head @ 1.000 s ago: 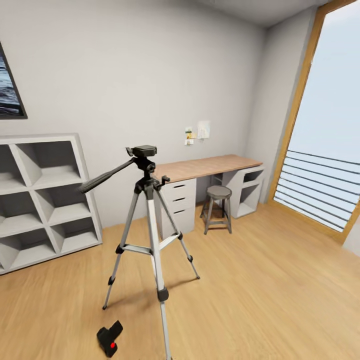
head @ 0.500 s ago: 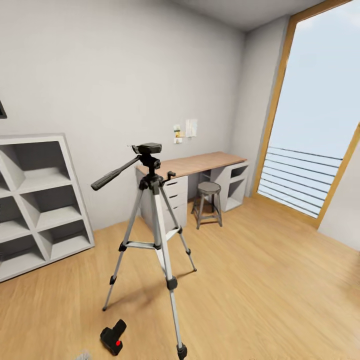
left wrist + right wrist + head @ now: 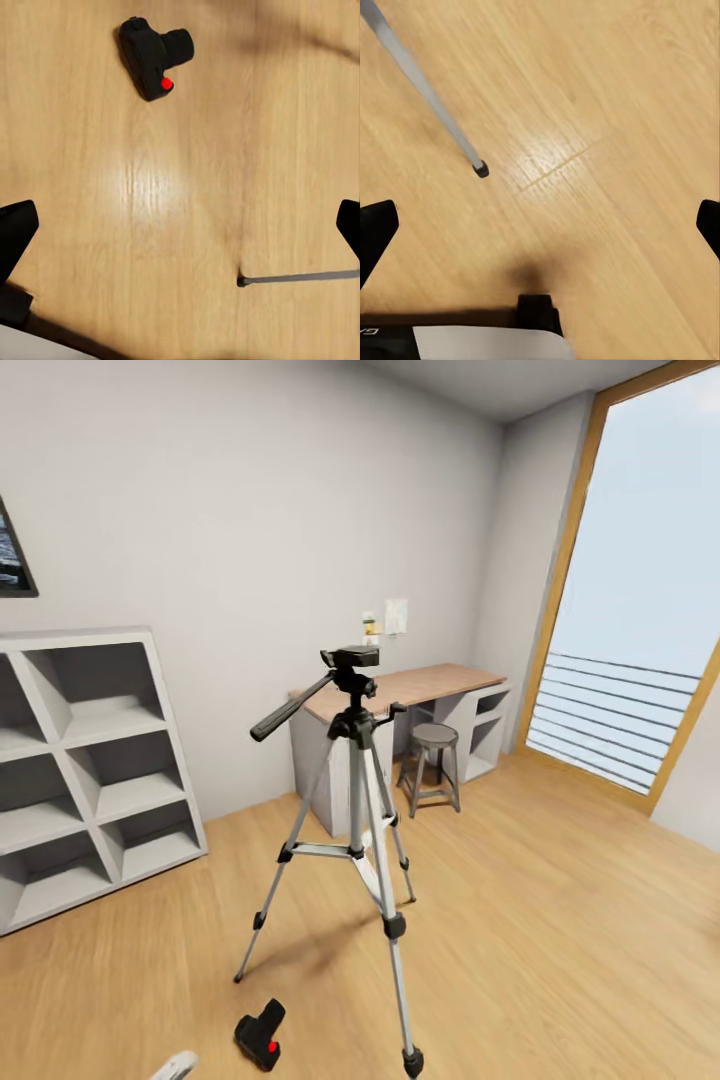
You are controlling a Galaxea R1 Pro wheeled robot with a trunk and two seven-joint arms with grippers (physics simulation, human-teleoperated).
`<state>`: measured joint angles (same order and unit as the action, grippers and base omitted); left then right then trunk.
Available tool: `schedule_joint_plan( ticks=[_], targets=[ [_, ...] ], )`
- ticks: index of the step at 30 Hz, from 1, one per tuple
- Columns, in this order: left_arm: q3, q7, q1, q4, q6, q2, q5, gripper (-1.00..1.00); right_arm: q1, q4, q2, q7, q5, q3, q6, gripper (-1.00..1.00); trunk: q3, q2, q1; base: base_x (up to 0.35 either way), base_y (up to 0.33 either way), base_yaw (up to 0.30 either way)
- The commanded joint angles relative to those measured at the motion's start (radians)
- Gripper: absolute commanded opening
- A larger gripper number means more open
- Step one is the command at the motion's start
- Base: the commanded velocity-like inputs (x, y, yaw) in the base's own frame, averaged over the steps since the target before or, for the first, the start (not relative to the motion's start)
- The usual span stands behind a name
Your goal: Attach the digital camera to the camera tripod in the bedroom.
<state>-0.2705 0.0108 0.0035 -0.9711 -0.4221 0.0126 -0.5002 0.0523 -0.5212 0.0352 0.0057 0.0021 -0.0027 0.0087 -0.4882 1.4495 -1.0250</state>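
Camera beyond open left pincer

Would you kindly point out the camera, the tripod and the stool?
camera (image 3: 260, 1035), head view, on its black body.
tripod (image 3: 357, 815), head view, on its centre column.
stool (image 3: 434, 737), head view, on its round seat.

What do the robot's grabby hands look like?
Each has two black fingers. On the left gripper you see dark finger pads at the picture's edges. The right gripper looks the same, with a white body piece and a black block behind.
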Motion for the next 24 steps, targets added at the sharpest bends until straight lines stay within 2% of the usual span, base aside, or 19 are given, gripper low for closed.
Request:
schedule_joint_plan(
  ticks=[1, 5, 14, 24],
  targets=[
    [-0.002, 0.001, 0.000, -0.002, -0.006, 0.001, -0.009, 1.00, 0.000, -0.001, 0.000, 0.001, 0.000, 0.000, 0.001, 1.00, -0.001, 0.001, 0.000, 0.006, 0.327, -0.001],
    [0.000, 0.007, 0.000, 0.000, -0.003, 0.008, -0.004, 1.00, 0.000, 0.000, 0.006, -0.002, -0.001, 0.002, -0.023, 1.00, -0.001, 0.001, 0.000, 0.075, 0.326, 0.000],
    [0.007, 0.009, 0.000, 0.003, -0.001, 0.010, -0.002, 1.00, 0.000, 0.000, 0.006, -0.002, -0.002, 0.000, -0.015, 1.00, -0.001, 0.001, 0.000, 0.147, 0.320, -0.006],
    [0.015, 0.007, 0.000, 0.003, 0.003, 0.011, -0.001, 1.00, 0.000, 0.000, 0.007, -0.003, -0.002, 0.000, -0.014, 1.00, -0.001, 0.001, 0.000, 0.204, 0.291, -0.181]
  ],
)
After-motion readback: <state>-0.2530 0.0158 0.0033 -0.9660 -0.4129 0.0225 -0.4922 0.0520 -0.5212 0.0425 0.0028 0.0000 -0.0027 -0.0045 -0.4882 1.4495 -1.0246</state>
